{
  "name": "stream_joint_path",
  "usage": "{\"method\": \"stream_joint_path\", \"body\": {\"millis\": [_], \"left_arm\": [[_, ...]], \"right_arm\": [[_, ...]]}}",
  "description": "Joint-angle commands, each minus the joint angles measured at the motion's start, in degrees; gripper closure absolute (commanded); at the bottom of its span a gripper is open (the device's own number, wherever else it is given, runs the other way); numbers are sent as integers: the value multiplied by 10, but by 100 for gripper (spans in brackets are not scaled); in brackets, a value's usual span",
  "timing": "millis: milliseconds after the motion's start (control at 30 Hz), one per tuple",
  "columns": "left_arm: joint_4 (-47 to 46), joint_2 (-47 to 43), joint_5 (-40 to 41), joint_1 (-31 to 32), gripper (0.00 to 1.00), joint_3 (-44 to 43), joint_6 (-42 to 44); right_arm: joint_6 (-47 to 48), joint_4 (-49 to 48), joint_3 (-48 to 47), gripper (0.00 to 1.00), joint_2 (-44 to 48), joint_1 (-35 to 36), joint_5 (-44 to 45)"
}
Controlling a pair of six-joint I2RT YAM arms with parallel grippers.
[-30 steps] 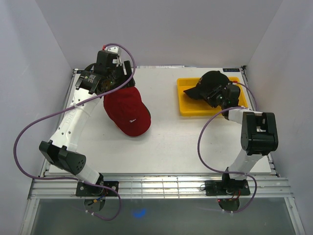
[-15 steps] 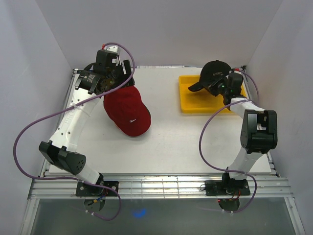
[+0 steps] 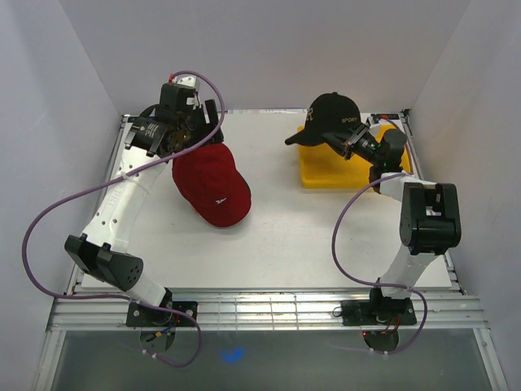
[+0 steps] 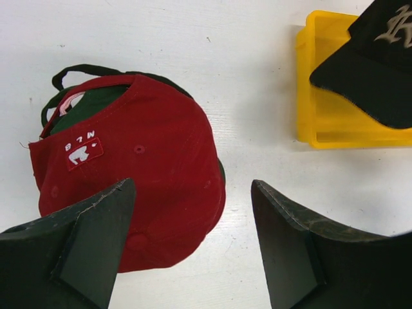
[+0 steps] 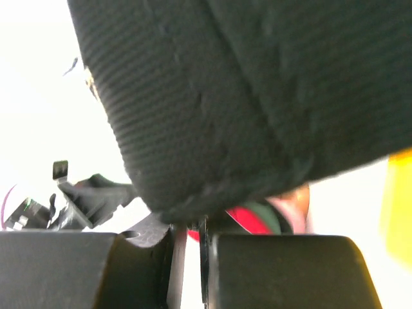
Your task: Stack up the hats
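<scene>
Risen above the yellow tray (image 3: 326, 176), black cap (image 3: 332, 110) in pinched-shut right gripper (image 3: 351, 145) may slip; left gripper (image 4: 192, 193) gapes empty.

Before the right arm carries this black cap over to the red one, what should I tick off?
1. Right gripper shut on black cap: ok.
2. Black cap held above yellow tray, not resting in it: ok.
3. Red cap crown up, ready to receive: ok.
4. Left gripper open, holding nothing: ok.
5. Left gripper away from the red cap: not ok, it hovers over it.
6. How firmly the fabric is pinched: cannot tell.
</scene>
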State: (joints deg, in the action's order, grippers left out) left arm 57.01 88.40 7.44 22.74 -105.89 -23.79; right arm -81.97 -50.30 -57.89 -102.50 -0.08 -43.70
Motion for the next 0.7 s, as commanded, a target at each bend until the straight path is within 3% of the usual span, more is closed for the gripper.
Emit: {"method": "stream_joint_path", "body": {"millis": [0, 233, 333, 367, 467, 667], "left_arm": [[11, -24, 9, 4, 17, -20, -1], [16, -33, 12, 5, 17, -23, -6], [19, -35, 12, 8, 17, -23, -11], [19, -36, 12, 10, 17, -23, -13], [20, -36, 13, 13, 17, -23, -17], [21, -38, 20, 23, 17, -22, -23]], "right_arm": [[-55, -69, 36, 92, 9, -7, -84], [97, 134, 84, 91, 34, -44, -122], [159, 230, 88, 77, 44, -72, -116], [181, 260, 86, 67, 55, -79, -110], [261, 371, 67, 48, 80, -100, -69], [327, 466, 74, 30, 144, -114, 19]]}}
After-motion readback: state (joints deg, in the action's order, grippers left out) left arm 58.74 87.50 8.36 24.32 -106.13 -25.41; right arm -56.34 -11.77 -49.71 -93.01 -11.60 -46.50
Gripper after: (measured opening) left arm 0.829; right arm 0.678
